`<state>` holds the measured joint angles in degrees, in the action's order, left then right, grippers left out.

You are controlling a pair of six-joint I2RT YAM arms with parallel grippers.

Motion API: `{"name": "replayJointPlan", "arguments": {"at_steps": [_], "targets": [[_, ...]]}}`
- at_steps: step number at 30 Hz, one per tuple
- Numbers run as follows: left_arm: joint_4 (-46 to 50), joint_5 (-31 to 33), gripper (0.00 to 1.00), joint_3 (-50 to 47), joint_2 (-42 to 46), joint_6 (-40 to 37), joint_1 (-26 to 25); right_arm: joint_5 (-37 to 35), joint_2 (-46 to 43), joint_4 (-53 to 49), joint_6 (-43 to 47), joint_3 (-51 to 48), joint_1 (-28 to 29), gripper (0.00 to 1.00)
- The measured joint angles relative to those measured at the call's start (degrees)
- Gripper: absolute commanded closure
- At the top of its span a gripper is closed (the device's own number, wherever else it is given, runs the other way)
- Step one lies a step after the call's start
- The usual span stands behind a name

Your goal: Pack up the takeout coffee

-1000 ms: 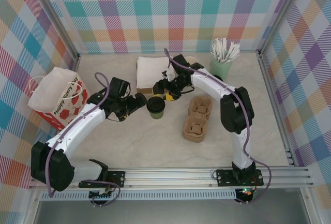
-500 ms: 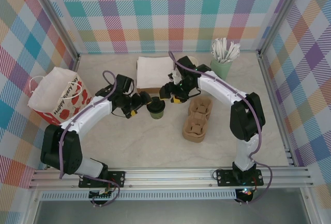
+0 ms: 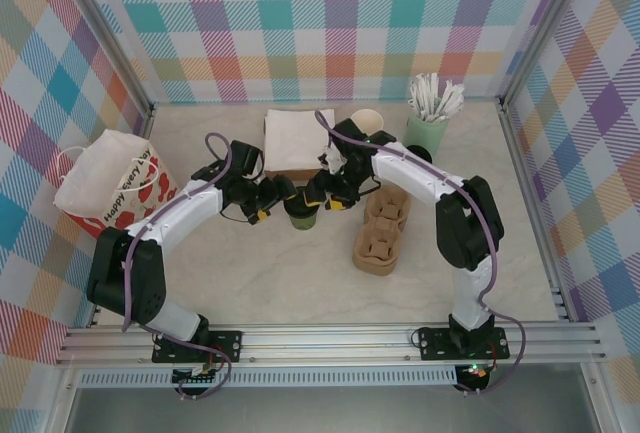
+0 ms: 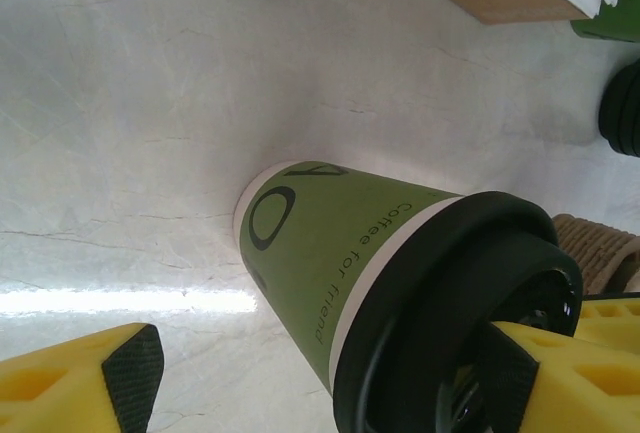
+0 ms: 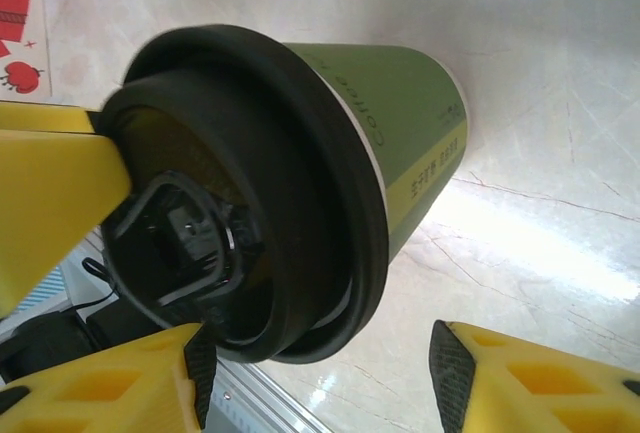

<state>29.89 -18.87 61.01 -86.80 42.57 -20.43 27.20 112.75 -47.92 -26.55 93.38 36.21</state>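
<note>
- Top view: takeout coffee stood upright mid-bench, lid on. My left claw sat just beside it on one side and my right claw on the other.
- Step, as I read it: the grasp, before any lift. Cup not packed yet.
- Pulp carrier lay near on the right, paper bag well apart on the left. Couldn't tell which was the target.
- Napkin box sat just behind the cup. Cup of white sticks was back right, off the route.
- Left wrist: left claw was wide open, gripping nothing. One pad sat at the lid rim and looked to be touching; the other finger was apart from the cup wall.
- Right wrist: right claw was partly open, holding nothing. The lid's rim hung between the fingers; the far finger was off the cup.
- Next move, my call: both claws close at the cup.
- Risk: two claws crowding one light cup. A shove at the lid could tip it or pop the lid.
</note>
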Motion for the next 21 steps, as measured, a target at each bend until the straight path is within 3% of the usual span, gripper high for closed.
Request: {"name": "replayJointPlan", "arguments": {"at_steps": [21], "targets": [[-6.21, -0.59, 0.22, -4.52, 1.49, -0.37, 0.00, -2.51, 1.90, -3.80, 0.44, 2.80, 0.59, 0.46]]}}
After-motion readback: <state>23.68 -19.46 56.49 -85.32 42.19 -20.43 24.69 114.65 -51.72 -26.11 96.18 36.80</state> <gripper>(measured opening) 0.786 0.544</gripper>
